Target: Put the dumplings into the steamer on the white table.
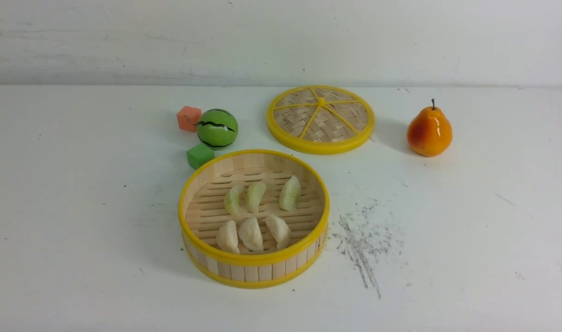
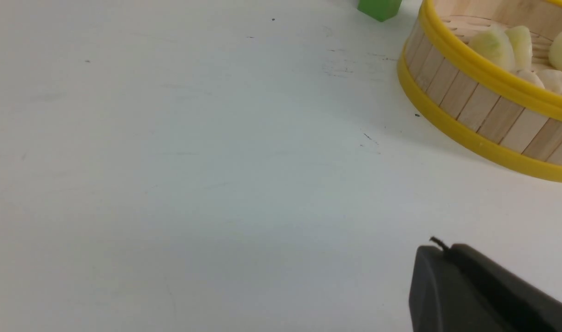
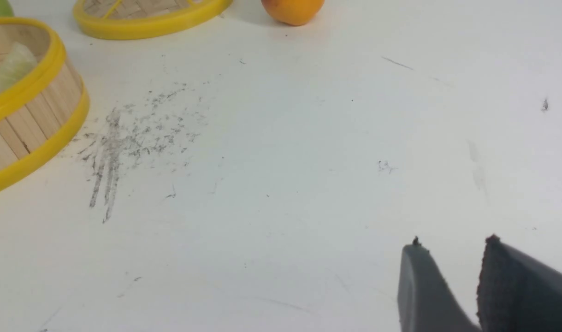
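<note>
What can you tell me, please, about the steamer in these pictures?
The steamer is a round, shallow basket, apparently bamboo, with a slatted floor, a wall of pale upright strips and yellow bands at top and bottom. It sits upright and uncovered on the white table. Inside, three greenish dumplings lie beyond three cream-white ones. Neither tool touches it.
</note>
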